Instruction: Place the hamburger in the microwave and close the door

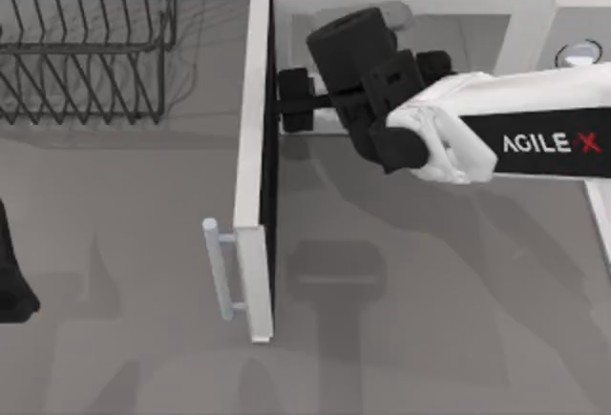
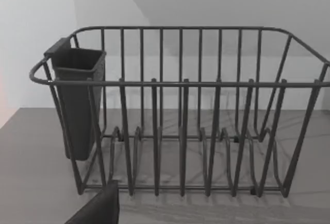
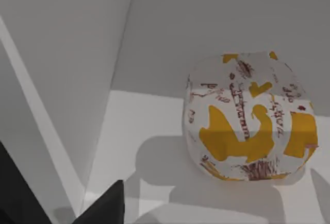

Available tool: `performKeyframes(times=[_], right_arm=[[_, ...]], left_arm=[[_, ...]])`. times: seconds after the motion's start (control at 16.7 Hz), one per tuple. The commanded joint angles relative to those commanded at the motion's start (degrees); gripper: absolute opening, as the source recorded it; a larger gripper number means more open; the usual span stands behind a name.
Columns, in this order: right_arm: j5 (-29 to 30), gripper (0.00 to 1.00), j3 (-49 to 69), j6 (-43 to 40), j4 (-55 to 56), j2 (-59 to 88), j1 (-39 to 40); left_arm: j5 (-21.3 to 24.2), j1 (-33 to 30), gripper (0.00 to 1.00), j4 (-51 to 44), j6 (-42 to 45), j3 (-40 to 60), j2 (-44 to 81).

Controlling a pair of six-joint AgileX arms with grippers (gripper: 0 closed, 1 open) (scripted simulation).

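The open door (image 1: 256, 167) walls the right pincer (image 1: 292, 100) off from the wire rack (image 1: 86, 38); bare counter (image 1: 430, 320) lies below.

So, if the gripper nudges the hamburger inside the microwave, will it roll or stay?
The hamburger looks rounded and lumpy, so it would probably wobble, not roll far. It sits flat on the microwave floor, so likely stable. Its wrapper seems smooth, perhaps slippery.

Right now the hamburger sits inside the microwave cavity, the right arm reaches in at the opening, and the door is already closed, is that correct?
Not quite: the door is open, swung out from the microwave, as the top view shows. The rest stands: the hamburger rests on the cavity floor in the right wrist view, with the right arm at the opening.
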Motion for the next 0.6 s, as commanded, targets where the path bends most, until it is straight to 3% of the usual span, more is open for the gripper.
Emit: performKeyframes(times=[0.6], right_arm=[[4.77,1.00,-24.17,3.81,11.82,-5.12,6.83]], left_arm=[[0.00,0.00,1.00,0.00,0.00,0.00,0.00]])
